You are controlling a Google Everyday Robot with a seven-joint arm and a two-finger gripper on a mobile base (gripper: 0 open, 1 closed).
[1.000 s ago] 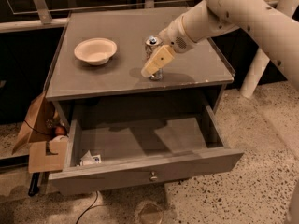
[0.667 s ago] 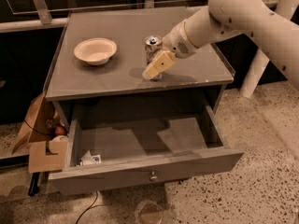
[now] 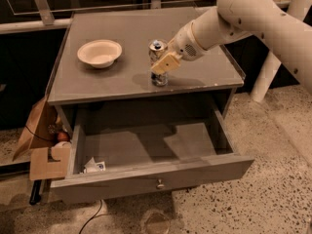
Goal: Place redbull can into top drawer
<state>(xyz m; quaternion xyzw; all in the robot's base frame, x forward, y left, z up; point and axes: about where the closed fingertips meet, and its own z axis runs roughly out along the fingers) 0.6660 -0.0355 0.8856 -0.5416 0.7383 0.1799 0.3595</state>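
The redbull can (image 3: 156, 49) stands upright near the front edge of the cabinet's flat grey top (image 3: 122, 30), its shiny silver top showing. My gripper (image 3: 160, 65) is at the can, with its cream-coloured end crossing in front of the can's middle; the white arm reaches in from the upper right. The top drawer (image 3: 151, 179) is pulled wide open below the can, with its round metal knob (image 3: 159, 184) at the centre of the front panel.
A cream round bowl (image 3: 100, 52) sits on the cabinet top at the left. A small white packet (image 3: 94, 166) lies in the drawer's front left corner. Cardboard boxes (image 3: 41, 147) stand left of the cabinet, a white post (image 3: 265, 74) at the right.
The arm has shifted slightly forward and to the right at the can. The can has shifted slightly to the front and left on the cabinet top.
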